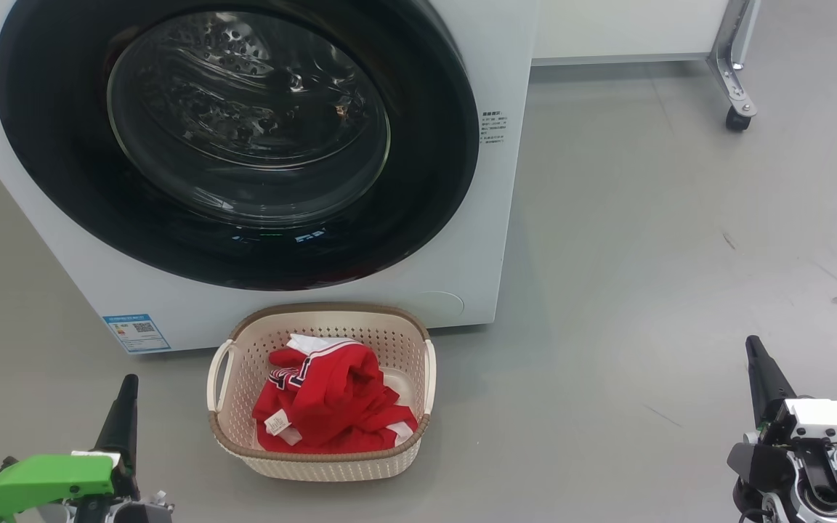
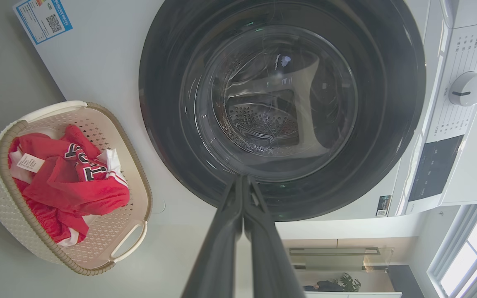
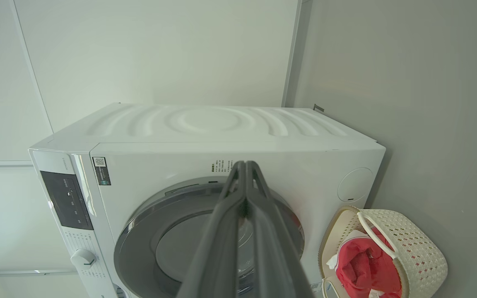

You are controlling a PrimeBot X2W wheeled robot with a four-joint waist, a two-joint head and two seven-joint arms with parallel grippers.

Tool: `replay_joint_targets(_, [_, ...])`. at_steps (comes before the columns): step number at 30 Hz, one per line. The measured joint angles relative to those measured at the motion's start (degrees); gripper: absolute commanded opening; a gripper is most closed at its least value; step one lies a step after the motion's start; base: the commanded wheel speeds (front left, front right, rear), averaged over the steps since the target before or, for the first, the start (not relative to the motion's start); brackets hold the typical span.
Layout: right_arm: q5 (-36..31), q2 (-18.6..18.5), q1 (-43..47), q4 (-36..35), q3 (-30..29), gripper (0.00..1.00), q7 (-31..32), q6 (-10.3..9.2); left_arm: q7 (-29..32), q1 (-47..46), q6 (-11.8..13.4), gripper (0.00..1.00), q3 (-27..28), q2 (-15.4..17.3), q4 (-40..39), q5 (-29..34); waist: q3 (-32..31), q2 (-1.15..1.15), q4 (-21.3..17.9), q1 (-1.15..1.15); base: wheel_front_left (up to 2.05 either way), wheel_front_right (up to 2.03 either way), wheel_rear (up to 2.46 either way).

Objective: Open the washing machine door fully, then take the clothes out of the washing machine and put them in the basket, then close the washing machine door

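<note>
Both left tool and right tool hang clenched, empty — seemingly finished. Clothes fill the basket before the shut door.

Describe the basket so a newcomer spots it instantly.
Start at the big white washing machine with the round black door. On the grey floor right in front sits the basket: cream, perforated, brown-rimmed, the only thing holding red clothes.

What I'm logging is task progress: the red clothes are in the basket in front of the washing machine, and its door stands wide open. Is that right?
Not quite. The clothes are in the basket in front of the washing machine, but the washing machine door is shut against it, as the head view shows.
</note>
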Motion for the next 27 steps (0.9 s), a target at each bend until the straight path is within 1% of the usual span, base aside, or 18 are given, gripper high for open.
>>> replay_joint_targets(27, [0.0, 0.0, 0.0, 0.0, -0.1, 0.0, 0.4, 0.0, 0.1, 0.0, 0.0, 0.0, 0.2, -0.1, 0.0, 0.0, 0.0, 0.0, 0.0, 0.0, 0.0, 0.0, 0.0])
